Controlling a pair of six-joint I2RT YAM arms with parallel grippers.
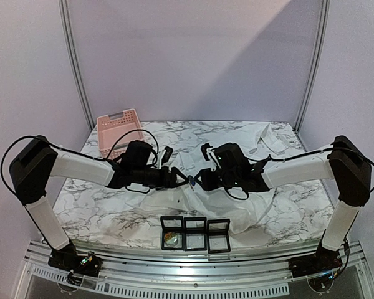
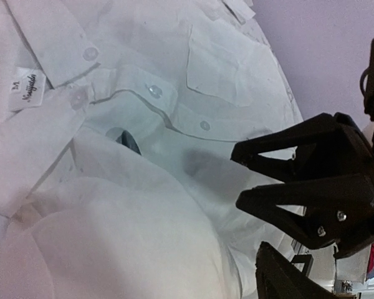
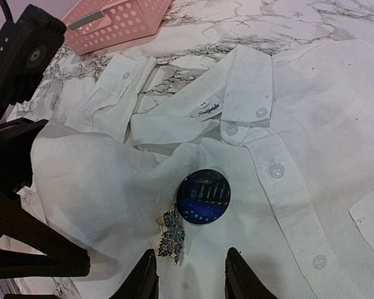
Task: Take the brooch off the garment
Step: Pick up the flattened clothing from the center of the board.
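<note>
Pink basket (image 1: 119,128) with many small holes, standing at the far left of a white marble-pattern table top (image 1: 100,212) with grey veins. Behind the basket, plain pale lilac walls (image 1: 193,56) and a slanted metal post (image 1: 75,62); a second such post far to the right of the basket. Soft light, with a darker diagonal shade on the wall above and right of the basket.

Right of the basket and near it, the garment (image 1: 237,137): white, thin, wrinkled, spread over the middle of the marble and reaching well away to the right. Shows in the right wrist view an open collar with a small label (image 3: 209,109), a row of buttons, and one cuff close to the basket with a strip of bare marble between.

Well right of the basket and closer to the arms, the brooch (image 3: 172,237): leaf-shaped, blue and gold, lying on the garment below the collar, just beside a round dark blue badge (image 3: 203,196). Cannot tell whether pinned through the cloth.

Left gripper (image 1: 179,177) and right gripper (image 1: 202,177) facing each other low over the garment, on the same near-right side of the basket. Left one with fingers (image 3: 43,249) wide apart, holding nothing. Right one with jaws also parted, gripping nothing, the brooch just ahead of them.

Nearest to the arms, right of the basket, three small black boxes (image 1: 195,233) in a row at the near edge of the cloth, the leftmost with something small inside.
</note>
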